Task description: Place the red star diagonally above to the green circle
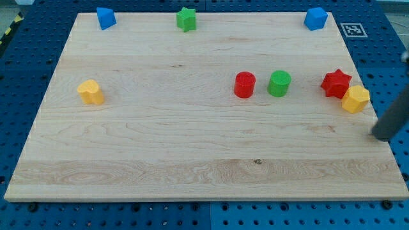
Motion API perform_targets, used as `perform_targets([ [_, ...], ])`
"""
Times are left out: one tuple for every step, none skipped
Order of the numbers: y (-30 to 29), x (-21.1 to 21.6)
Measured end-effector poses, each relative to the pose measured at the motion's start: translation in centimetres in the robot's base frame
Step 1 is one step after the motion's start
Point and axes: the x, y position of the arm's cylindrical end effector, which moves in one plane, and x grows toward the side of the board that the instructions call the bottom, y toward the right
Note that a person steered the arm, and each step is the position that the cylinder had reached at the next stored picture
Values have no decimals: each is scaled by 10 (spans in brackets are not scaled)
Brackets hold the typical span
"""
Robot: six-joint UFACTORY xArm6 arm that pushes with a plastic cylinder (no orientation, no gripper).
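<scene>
The red star lies near the board's right edge, touching a yellow hexagon block at its lower right. The green circle stands to the star's left, with a red circle just left of it. My tip is at the view's right, below and right of the yellow hexagon, apart from all blocks.
The wooden board lies on a blue pegboard. A blue block sits at the top left, a green star at top centre, a blue block at top right, a yellow block at left.
</scene>
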Motion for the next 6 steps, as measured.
perform_targets([
  [16,-33],
  [-8,-65],
  [-27,-67],
  [-32,-66],
  [-20,-65],
  [-10,-62],
])
